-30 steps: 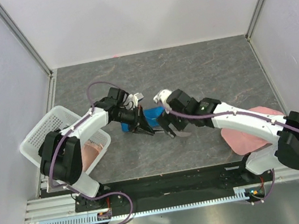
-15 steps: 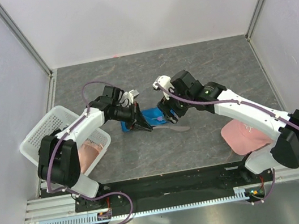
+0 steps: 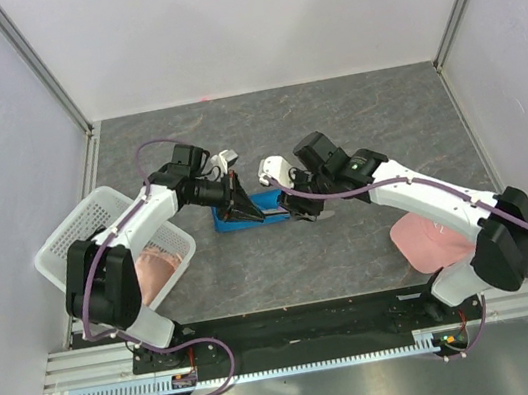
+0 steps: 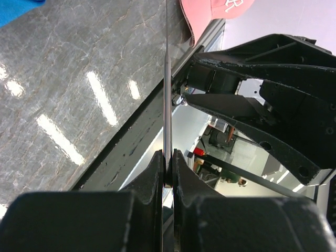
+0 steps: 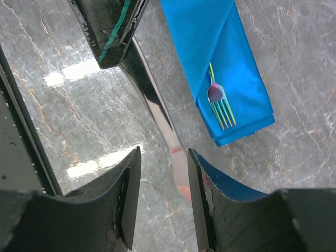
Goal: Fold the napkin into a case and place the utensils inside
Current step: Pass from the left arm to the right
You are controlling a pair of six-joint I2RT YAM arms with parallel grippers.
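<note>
Right wrist view: right hand [image 5: 163,176] partly open, straddling the tip of the knife [image 5: 156,111]; left hand [image 4: 168,157] pinches its far end; fork [image 5: 220,102] tucked in the blue case [image 5: 233,55] on the bench [image 5: 299,68].

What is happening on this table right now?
The left gripper is shut on a knife, holding it by one end beside the folded blue napkin. The fork is already tucked into the napkin, with its tines sticking out. The right gripper is open, with the knife's free end between its fingers. The knife is not yet inside.
</note>
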